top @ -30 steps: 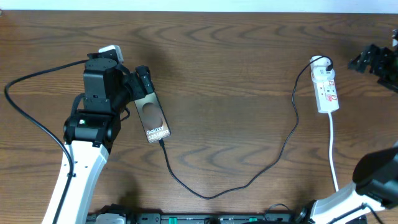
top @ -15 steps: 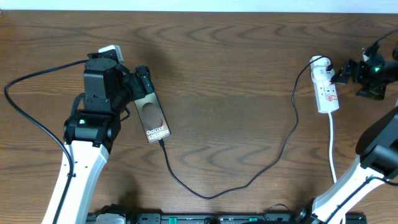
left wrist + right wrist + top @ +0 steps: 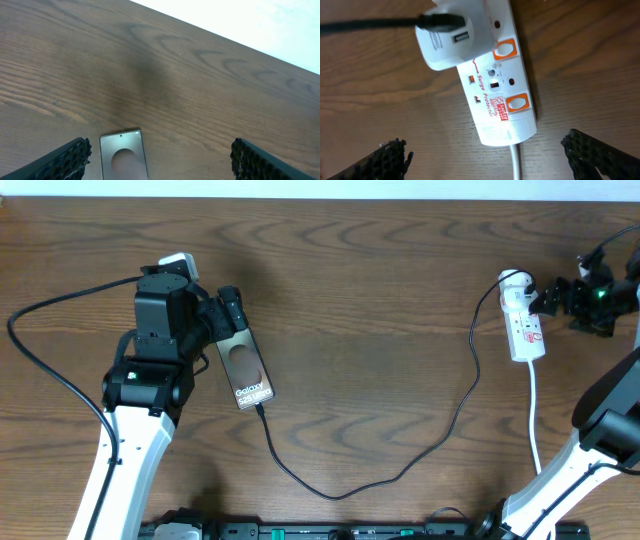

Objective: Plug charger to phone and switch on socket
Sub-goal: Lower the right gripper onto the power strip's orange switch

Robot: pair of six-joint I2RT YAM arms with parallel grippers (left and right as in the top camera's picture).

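The bronze-brown phone (image 3: 247,375) lies face up on the table's left side, "Galaxy" lettering showing. The thin black charger cable (image 3: 400,472) runs from the phone's lower edge, where its plug tip (image 3: 259,409) meets the phone, in a loop to a white adapter (image 3: 513,281) on the white power strip (image 3: 524,325). My left gripper (image 3: 222,318) is open over the phone's top end; the left wrist view shows that end (image 3: 123,156) between the fingers (image 3: 160,161), nearer the left one. My right gripper (image 3: 550,298) is open beside the strip (image 3: 500,95), fingers (image 3: 490,155) near the white adapter.
The strip's white cord (image 3: 535,425) runs down toward the front edge. The adapter (image 3: 451,31) holds the black cable's USB plug (image 3: 440,21). Orange rocker switches (image 3: 517,102) sit on the strip's face. The left arm's own black cable (image 3: 45,365) loops at far left.
My right gripper has come in from the far right edge to the strip's right side. The left arm, phone and cable have not moved.
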